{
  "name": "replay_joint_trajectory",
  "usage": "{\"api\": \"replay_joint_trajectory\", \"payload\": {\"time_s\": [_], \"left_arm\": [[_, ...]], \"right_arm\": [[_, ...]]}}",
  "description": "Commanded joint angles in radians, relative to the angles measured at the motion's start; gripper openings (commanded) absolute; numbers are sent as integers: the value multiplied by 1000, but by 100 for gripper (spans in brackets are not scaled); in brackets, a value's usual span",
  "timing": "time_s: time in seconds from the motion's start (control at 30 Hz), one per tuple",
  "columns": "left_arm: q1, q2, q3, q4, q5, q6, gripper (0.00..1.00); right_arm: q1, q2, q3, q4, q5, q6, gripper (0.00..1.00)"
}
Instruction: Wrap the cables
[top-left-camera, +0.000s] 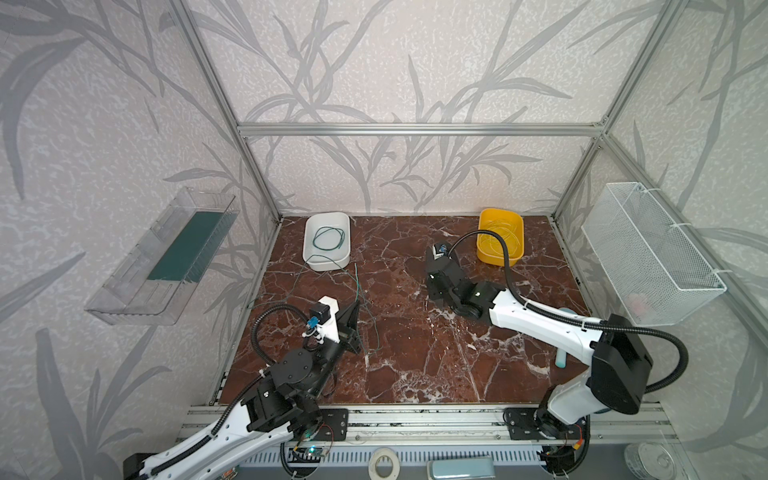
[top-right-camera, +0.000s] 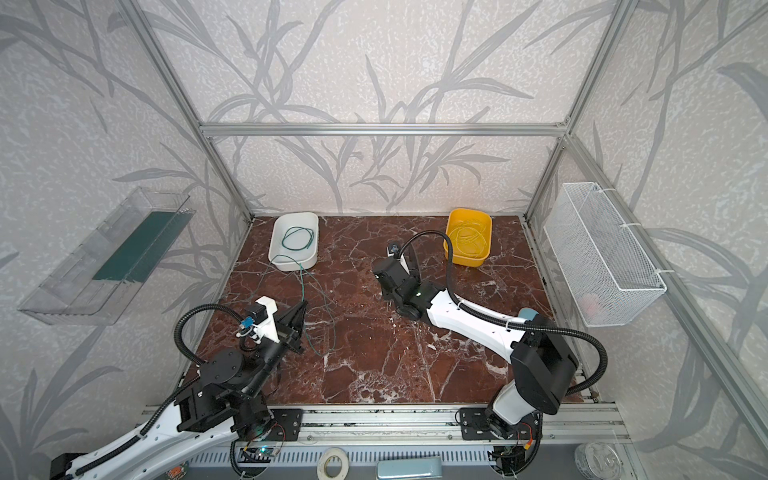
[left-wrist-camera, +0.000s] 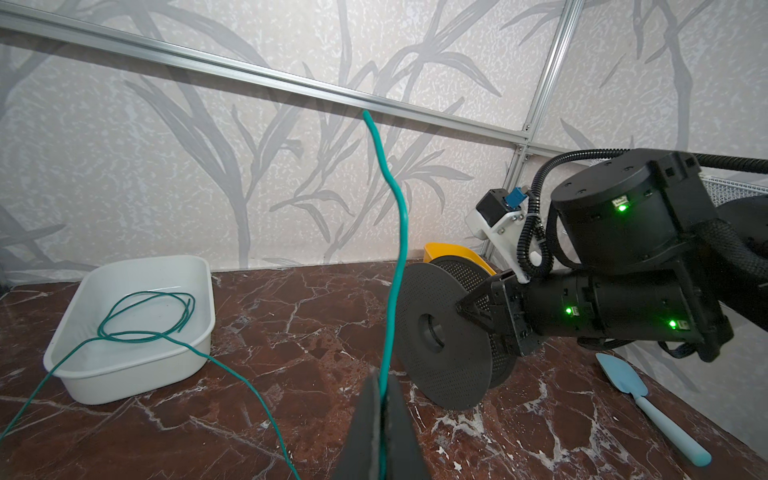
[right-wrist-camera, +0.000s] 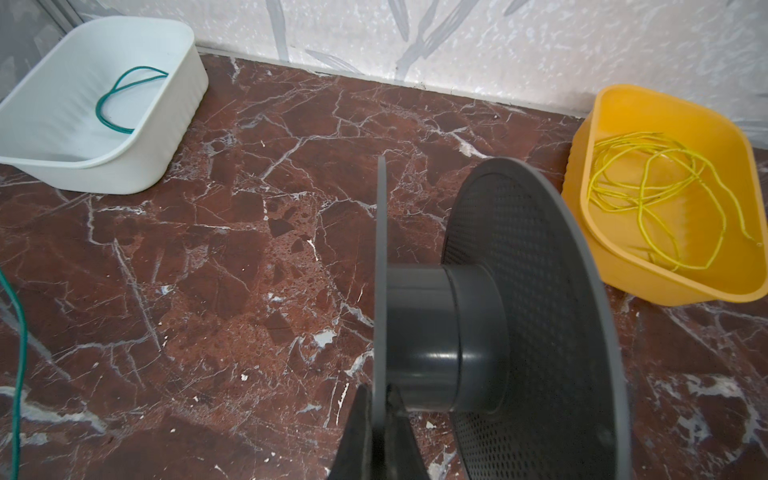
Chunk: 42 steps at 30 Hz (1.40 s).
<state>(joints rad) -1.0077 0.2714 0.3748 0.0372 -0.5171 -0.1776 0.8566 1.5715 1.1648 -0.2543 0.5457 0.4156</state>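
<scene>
The left claw (left-wrist-camera: 383, 399) pinches the thin green cable (left-wrist-camera: 399, 232), the right claw (right-wrist-camera: 380, 401) clamps a flange of the black spool (right-wrist-camera: 424, 332); trailing slack could snag the white tub (left-wrist-camera: 137, 380) and yank free.

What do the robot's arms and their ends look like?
The left arm and right arm match: white shells, black round joints, a black ribbed hose looping outside. Each wrist has a white bracket with a small black camera and blue plug. The left tool and right tool are black tapered wedges. Green lights dot the right arm's joints.
</scene>
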Motion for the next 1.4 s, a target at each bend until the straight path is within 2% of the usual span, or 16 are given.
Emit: {"api": "replay_joint_trajectory", "payload": {"time_s": [0.0,0.23,0.47,0.93,1.17,1.37], "left_arm": [[1,-9,-17,12,3,-35,0],[1,-12,-22,15,6,-35,0],[0,-20,-28,24,9,-36,0],[0,-11,-18,13,10,-39,0],[1,-3,-8,8,15,-40,0],[0,-2,-10,14,17,-41,0]], "right_arm": [[10,35,84,-30,139,33,0],[38,194,245,-116,200,131,0],[38,185,254,-95,183,174,0],[38,159,240,-75,181,146,0],[38,171,231,-101,205,248,0],[38,176,230,-111,208,277,0]]}}
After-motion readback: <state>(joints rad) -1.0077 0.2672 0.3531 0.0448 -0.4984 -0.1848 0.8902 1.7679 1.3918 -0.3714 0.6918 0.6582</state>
